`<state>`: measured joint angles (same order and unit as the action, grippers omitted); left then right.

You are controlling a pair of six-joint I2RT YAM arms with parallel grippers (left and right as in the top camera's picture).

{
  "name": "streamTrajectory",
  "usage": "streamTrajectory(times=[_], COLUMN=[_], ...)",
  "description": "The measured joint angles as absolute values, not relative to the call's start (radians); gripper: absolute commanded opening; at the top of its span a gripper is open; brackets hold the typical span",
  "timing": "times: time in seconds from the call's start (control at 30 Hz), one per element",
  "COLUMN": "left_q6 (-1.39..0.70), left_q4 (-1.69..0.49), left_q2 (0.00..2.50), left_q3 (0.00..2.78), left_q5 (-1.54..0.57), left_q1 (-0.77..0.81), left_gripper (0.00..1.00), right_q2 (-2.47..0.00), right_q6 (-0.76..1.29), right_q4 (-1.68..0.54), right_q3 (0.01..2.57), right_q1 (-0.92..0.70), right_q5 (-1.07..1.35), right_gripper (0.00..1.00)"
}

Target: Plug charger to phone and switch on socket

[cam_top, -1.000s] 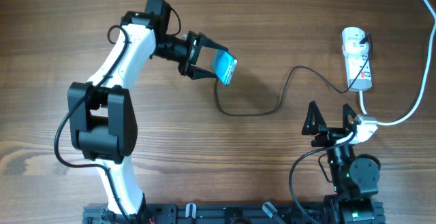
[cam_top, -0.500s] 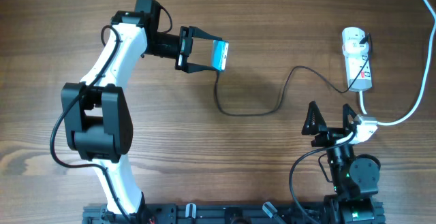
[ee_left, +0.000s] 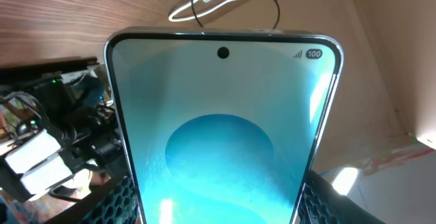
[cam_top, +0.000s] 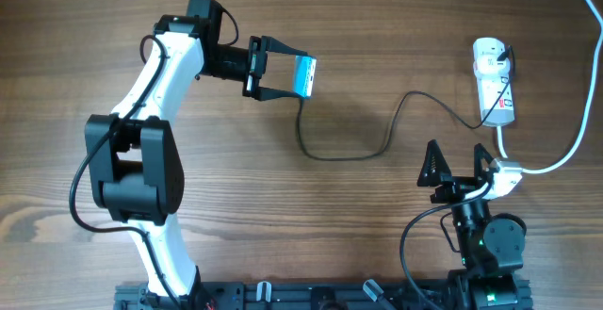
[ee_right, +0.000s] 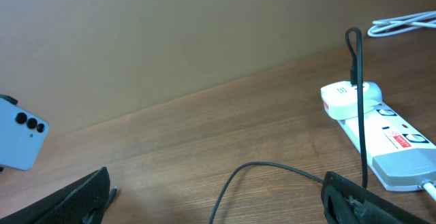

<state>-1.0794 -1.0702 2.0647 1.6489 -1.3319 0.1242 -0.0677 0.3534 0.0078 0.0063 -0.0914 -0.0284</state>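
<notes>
My left gripper (cam_top: 283, 71) is shut on the phone (cam_top: 305, 74) and holds it above the table at the back left. In the left wrist view the cyan screen (ee_left: 221, 129) fills the frame between the fingers (ee_left: 218, 207). The black charger cable (cam_top: 344, 155) runs over the table from the white socket (cam_top: 494, 84) at the far right. Its free end lies under the phone, and the tip (ee_right: 112, 193) rests on the wood. My right gripper (cam_top: 457, 165) is open and empty at the front right, in front of the socket (ee_right: 385, 125). The phone's back (ee_right: 20, 139) shows at the left.
A thick white cable (cam_top: 575, 140) runs from the white socket past my right gripper up along the right edge. The charger's plug (ee_right: 354, 81) stands in the socket's round outlet. Bare wood lies between the two arms.
My left arm moved back and slightly left with the phone and turned it, then held still. The right arm and the cable have not moved.
</notes>
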Motion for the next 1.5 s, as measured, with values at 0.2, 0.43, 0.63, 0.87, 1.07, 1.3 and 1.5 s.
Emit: streamTrajectory(times=[0.2,0.43,0.63,0.87,1.07,1.3,1.5], left_q6=[-1.079,-1.079,-1.079,-1.079,-1.077,-1.048,-1.040], left_q4=[-1.070,-1.062,-1.042,-1.024,-1.024,-1.024,-1.024], left_q2=[2.065,2.065,2.065,2.065,2.065,2.065,2.065], left_q3=[1.649,1.649,1.649,1.649,1.649,1.649,1.649], left_q5=[-1.314,-1.306,-1.144,-0.658,-0.346,-0.251,-0.279], left_q1=[0.124,0.124,0.124,0.124,0.124,0.124,0.124], left_gripper=[0.56,0.56,0.55,0.54,0.55,0.55,0.55], right_q2=[-0.068,-0.068,-0.068,-0.068,-0.068,-0.068,-0.068], right_q6=[0.353,0.353,0.353,0.353,0.353,0.211,0.181], right_q4=[0.008,0.008,0.008,0.008,0.008,0.009,0.126], right_q3=[0.006,0.006,0.006,0.006,0.006,0.006,0.006], right_q1=[-0.091,-0.091,-0.091,-0.091,-0.091,-0.092,-0.092], right_q5=[-0.028,-0.028,-0.028,-0.028,-0.028,-0.086,-0.088], right_gripper=[1.00,1.00,1.00,1.00,1.00,1.00,1.00])
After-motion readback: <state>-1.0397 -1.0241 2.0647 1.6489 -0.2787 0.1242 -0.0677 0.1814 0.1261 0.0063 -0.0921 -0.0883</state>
